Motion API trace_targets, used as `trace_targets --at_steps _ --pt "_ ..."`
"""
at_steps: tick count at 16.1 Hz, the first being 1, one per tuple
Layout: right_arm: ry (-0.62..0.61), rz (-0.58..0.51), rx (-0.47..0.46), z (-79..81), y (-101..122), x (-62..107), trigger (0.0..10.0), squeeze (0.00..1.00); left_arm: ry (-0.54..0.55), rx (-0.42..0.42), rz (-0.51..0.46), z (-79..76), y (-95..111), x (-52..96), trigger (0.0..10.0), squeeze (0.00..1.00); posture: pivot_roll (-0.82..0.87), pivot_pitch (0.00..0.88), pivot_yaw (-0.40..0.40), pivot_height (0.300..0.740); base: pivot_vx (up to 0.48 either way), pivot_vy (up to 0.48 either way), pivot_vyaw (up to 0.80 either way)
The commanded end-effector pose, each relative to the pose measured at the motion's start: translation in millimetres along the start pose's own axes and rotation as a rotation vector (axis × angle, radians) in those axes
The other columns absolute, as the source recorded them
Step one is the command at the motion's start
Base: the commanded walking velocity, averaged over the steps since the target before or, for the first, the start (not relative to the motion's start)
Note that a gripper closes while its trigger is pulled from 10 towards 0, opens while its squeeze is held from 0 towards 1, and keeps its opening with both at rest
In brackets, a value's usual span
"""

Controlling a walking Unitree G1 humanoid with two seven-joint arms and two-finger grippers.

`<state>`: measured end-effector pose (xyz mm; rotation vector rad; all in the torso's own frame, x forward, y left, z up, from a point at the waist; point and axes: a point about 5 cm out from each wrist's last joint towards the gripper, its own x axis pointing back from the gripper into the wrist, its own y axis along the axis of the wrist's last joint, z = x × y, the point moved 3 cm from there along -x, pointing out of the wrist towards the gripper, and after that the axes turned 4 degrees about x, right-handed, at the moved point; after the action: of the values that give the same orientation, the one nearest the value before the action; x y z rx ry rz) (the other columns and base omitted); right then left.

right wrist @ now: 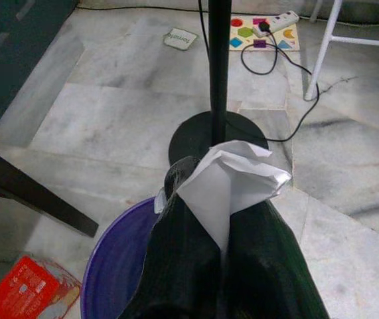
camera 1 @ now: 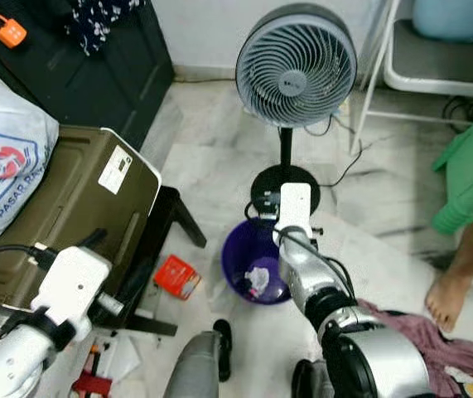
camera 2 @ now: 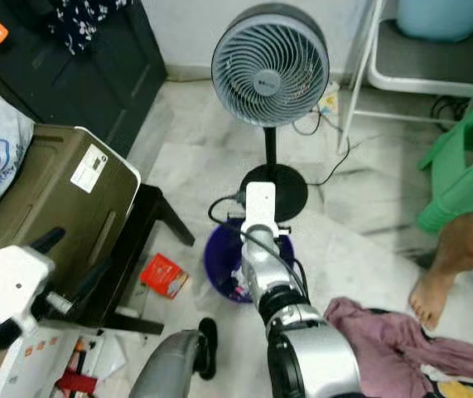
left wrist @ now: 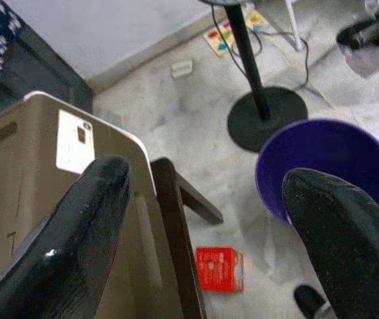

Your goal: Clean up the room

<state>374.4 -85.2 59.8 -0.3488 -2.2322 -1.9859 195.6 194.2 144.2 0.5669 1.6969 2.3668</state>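
Right gripper (right wrist: 219, 219) holds a crumpled white paper (right wrist: 232, 176), fingers clamped on it, above the purple bin (camera 1: 244, 257) — positioned so a release likely drops it in. Left gripper (left wrist: 209, 219) idles with fingers wide apart over the brown case (camera 1: 70, 207). Red packet (camera 1: 176, 276) lies on the floor just beside the bin — probably next.

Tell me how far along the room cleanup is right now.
Some trash already lies in the purple bin. In hand: the right gripper is shut on a crumpled white paper, held off to the side of the bin. Left to do: the red packet on the floor by the bin, the papers near the left arm, and the maroon cloth. The left gripper is open.
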Motion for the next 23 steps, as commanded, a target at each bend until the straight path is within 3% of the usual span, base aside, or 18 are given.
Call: trace_targets --at_steps 1,5,10,11,12,15,18,23 --pt "0.003 0.018 -0.016 5.8 -3.2 1.8 10.0 0.00 0.000 -0.010 0.013 3.1 1.4 5.8 10.0 0.00 0.45 0.297 0.179 0.740 0.000 0.000 0.00" --pt "0.000 0.038 0.009 4.7 -4.6 0.1 10.0 0.00 -0.018 -0.014 0.034 7.2 -6.8 4.3 10.0 0.00 0.45 0.309 0.199 0.740 0.000 0.000 0.00" --pt "-0.043 0.089 0.009 -9.1 -17.2 -0.4 10.0 0.00 -0.027 0.002 0.062 15.0 -29.7 -1.1 10.0 0.00 0.45 0.318 0.203 0.740 0.000 0.000 0.00" --pt "-0.044 0.090 0.002 -9.0 -17.5 -0.3 10.0 0.89 -0.026 0.006 0.067 17.2 -35.8 -0.2 10.0 0.00 0.45 0.319 0.202 0.740 0.000 0.000 0.00" --pt "-0.041 0.087 0.001 -8.6 -17.0 -0.3 10.0 1.00 -0.025 0.008 0.069 18.3 -39.3 0.6 10.0 0.00 0.45 0.319 0.201 0.740 0.000 0.000 0.00" --pt "-0.038 0.075 0.017 -7.3 -14.7 -0.6 10.0 1.00 -0.017 0.014 0.074 26.1 -49.5 6.3 10.0 0.00 0.45 0.319 0.197 0.740 0.000 0.000 0.00" --pt "-0.038 0.066 0.022 -7.1 -13.5 -0.7 10.0 1.00 0.000 0.018 0.087 48.4 -67.1 9.8 10.0 0.00 0.44 0.317 0.196 0.740 0.000 0.000 0.00" --pt "-0.046 0.047 0.028 -7.6 -11.0 -0.8 10.0 1.00 0.021 0.037 0.122 71.6 -99.8 12.3 10.0 0.00 0.44 0.311 0.200 0.740 0.000 0.000 0.00"
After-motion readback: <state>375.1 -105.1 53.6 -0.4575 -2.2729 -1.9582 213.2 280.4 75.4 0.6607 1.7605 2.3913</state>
